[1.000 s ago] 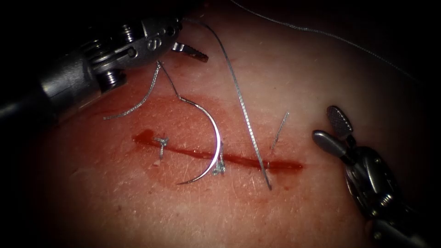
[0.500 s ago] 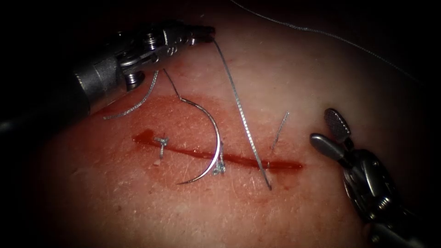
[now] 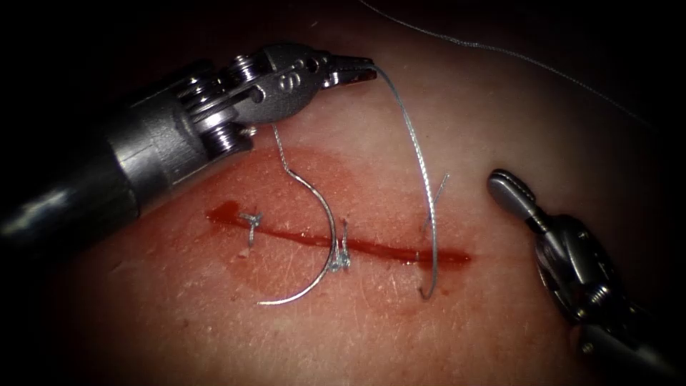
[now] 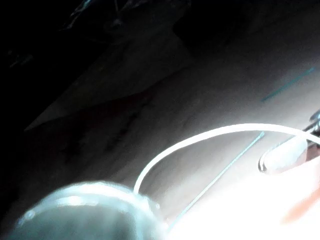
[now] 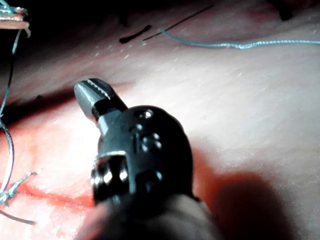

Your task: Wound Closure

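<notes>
The tissue (image 3: 371,336) bears a red horizontal cut (image 3: 386,250). My left tool (image 3: 354,71) comes in from the upper left, above the cut, with its jaws shut on the thread (image 3: 418,150). From there the thread bows down across the cut and enters the tissue just below its right part. The curved needle (image 3: 330,221) lies loose on the tissue across the middle of the cut, held by neither tool. Its tip points to the lower left. My right tool (image 3: 504,187) hovers beyond the cut's right end, jaws shut on nothing; its shut jaws (image 5: 95,95) show close up too.
Two tied knots sit on the cut, one near its left end (image 3: 250,221) and one at the middle (image 3: 341,259). A short cut thread end (image 3: 437,194) sticks up beside the bowed thread. Loose thread (image 3: 500,50) trails across the far tissue.
The left tool's jaws closed on the thread and carried it to the right, so the straight strand now bows. The right tool's jaws closed. The needle shifted slightly to the lower left.
</notes>
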You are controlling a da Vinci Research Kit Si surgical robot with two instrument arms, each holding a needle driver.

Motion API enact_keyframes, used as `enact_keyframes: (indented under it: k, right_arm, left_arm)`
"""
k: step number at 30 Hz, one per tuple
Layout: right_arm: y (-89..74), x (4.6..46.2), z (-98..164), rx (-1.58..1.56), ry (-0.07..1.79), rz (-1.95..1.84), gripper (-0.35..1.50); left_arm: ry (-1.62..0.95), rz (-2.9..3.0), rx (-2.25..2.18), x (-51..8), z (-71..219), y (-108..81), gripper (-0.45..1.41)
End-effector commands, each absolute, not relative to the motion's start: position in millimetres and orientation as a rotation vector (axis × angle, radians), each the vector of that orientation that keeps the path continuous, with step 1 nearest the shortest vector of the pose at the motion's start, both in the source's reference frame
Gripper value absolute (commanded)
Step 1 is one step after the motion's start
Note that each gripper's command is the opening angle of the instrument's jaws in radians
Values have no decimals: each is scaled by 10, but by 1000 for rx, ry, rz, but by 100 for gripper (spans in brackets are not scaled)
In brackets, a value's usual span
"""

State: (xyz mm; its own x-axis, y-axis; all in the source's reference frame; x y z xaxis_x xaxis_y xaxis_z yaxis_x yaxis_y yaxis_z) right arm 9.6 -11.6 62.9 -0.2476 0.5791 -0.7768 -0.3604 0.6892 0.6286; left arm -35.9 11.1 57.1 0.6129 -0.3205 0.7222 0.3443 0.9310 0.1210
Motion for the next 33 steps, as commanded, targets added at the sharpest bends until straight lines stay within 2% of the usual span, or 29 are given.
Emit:
enact_keyframes:
  k: [1,6,10,13,18,20,23,24,27,33]
  right_arm:
    - [-103,106,640,185,1581,868,-35]
    - [-123,160,646,405,1715,594,-35]
    - [-125,192,616,469,1879,591,-35]
    - [-113,194,603,447,1942,658,-35]
    - [-107,195,596,237,1931,732,-35]
    - [-104,191,591,64,1884,753,-35]
    - [-107,186,583,-134,1698,729,-35]
    - [-110,182,583,-200,1563,692,-35]
    - [-111,178,587,-260,1413,669,-35]
    - [-109,176,589,-307,1272,610,-35]
  left_arm:
    - [-841,-383,-31,-372,565,114,-45]
    - [-822,-418,-11,-398,593,81,-45]
    - [-726,-393,20,-392,611,64,-45]
    - [-649,-376,53,-388,629,34,-45]
    - [-610,-365,147,-398,638,-28,-45]
    - [-598,-369,171,-395,636,-28,-45]
    - [-597,-366,175,-391,633,-29,-45]
    - [-597,-367,178,-392,629,-31,-45]
    - [-592,-368,179,-393,616,-32,-45]
    - [-555,-227,108,-388,596,-30,-45]
